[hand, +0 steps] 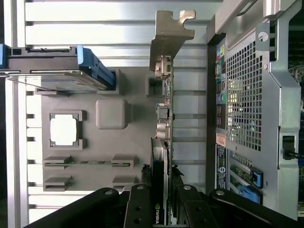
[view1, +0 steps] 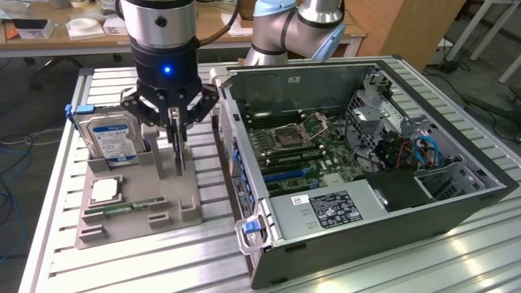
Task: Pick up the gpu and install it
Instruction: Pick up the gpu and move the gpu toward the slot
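Jaws: clamped on the gpu [view1: 180, 160]; a black finger presses each flat face near its upper edge; the fingers [hand: 138, 209] flank the card's green-lettered label in the wrist view
Arm: the arm [view1: 163, 36] hangs straight down over the holder; a blue light glows on its wrist
Gpu: upright and edge-on, thin as a blade; its lower edge is down at a post of the grey holder [view1: 143, 186]; whether it is clear of the slot cannot be told; its silver bracket [hand: 168, 38] reaches out past the holder's edge over the slatted counter
Holder: flat on the counter [view1: 97, 268], at 9 o'clock of the computer case in the exterior view
Hard drive: the blue-labelled hard drive [view1: 114, 137] stands on edge in the holder, at 9 o'clock of the gpu, near but apart
Processor chip: the processor chip [view1: 106, 190] lies flat in a square pocket, at 7 o'clock of the gpu
Memory stick: the memory stick [view1: 122, 209] sits on edge in a narrow slot, at 6 o'clock of the processor chip
Computer case: the computer case [view1: 456, 201] lies on its side with the panel off, at 3 o'clock of the gpu; the green motherboard [view1: 301, 146] faces up; the power supply [view1: 326, 210] sits at 6 o'clock of the board
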You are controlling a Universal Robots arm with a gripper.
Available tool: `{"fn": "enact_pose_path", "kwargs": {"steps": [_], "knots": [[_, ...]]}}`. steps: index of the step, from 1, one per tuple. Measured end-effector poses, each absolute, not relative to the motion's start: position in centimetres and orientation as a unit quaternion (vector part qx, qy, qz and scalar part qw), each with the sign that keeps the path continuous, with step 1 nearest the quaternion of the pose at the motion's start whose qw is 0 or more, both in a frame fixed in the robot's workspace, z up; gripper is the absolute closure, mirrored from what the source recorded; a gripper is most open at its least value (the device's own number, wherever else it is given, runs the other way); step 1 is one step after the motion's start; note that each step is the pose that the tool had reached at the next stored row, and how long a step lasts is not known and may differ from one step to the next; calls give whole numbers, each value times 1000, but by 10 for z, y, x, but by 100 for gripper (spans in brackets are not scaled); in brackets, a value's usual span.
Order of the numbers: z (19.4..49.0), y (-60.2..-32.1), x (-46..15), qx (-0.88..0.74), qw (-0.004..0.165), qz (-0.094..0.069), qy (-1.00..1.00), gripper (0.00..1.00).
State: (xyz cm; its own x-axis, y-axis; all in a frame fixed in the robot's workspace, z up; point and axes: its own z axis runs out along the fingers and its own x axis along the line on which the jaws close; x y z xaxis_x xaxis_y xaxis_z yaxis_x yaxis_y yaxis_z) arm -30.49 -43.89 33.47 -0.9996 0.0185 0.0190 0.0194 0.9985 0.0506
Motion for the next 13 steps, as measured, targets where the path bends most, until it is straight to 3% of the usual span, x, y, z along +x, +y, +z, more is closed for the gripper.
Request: {"fn": "enact_pose_path", "kwargs": {"steps": [13], "knots": [[349,-439,-305,-9,9,-28,-1000,74]]}}
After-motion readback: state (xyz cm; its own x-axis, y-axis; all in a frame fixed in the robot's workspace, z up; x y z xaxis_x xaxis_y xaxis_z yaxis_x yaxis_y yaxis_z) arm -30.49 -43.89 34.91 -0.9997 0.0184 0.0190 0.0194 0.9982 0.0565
